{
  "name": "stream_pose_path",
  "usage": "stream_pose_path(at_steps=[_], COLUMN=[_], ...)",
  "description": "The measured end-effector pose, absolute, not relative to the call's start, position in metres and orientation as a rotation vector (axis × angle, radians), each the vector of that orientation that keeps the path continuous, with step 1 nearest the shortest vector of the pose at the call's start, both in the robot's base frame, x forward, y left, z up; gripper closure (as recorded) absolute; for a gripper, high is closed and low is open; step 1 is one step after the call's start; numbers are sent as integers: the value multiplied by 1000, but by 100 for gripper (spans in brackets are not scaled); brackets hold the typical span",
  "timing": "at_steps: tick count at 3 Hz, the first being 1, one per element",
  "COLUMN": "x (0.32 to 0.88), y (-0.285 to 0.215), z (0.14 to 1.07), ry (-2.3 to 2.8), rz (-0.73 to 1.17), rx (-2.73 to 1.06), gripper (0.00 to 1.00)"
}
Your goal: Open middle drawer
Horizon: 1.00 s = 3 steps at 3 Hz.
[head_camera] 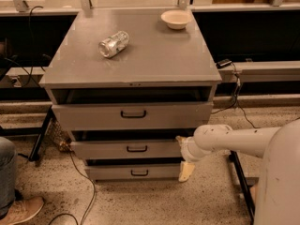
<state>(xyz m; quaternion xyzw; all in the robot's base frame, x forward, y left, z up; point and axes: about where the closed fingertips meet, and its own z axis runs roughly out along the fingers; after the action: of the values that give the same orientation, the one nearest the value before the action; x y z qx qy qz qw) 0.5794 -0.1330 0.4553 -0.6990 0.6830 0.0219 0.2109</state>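
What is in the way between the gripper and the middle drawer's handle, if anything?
Nothing visible. The gripper sits at the right end of the middle drawer front, and the grey panel from there to the handle at its centre is bare.

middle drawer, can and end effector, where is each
middle drawer (105, 150): camera view, left half of its front panel.
can (113, 44): camera view, middle of its side.
end effector (182, 157): camera view, its middle, by the middle drawer's right end.

The white gripper (183, 154), at the right end of the plain grey middle drawer (103, 150) with its black handle (137, 149), sits below a silver can (113, 44) and a cream bowl (176, 18).
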Motion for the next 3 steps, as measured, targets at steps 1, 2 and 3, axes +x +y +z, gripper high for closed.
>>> stream_pose_path(at_steps=[1, 2, 3], x=[580, 597, 613], y=[-133, -123, -116], z=[455, 450, 447], ry=[1897, 1838, 1798], rz=[60, 7, -45], rx=[-1943, -1978, -1990], gripper=[0, 0, 0])
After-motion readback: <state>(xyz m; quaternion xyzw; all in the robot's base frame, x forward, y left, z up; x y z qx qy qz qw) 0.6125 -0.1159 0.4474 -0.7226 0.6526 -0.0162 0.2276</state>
